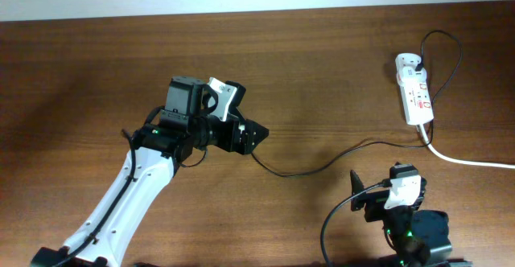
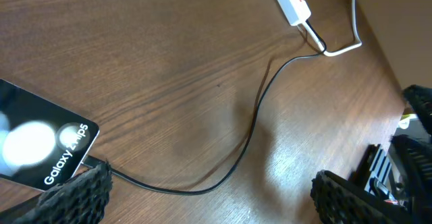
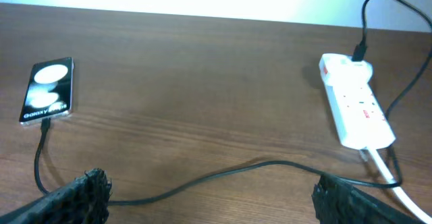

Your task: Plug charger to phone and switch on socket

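The phone is laid flat at upper left of the right wrist view, the charger tip at its lower edge, its cable trailed across the bench to the socket at right. The left end effector and right end effector are released, empty

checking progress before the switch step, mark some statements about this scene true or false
1. The black charger cable reaches the labelled end of the Galaxy phone. True.
2. The left gripper is shut on the cable. False: its fingers are wide apart and hold nothing.
3. A white adapter sits in the power strip. True.
4. The phone lies on top of the power strip. False: they lie well apart on the table.
5. The right gripper is open. True.
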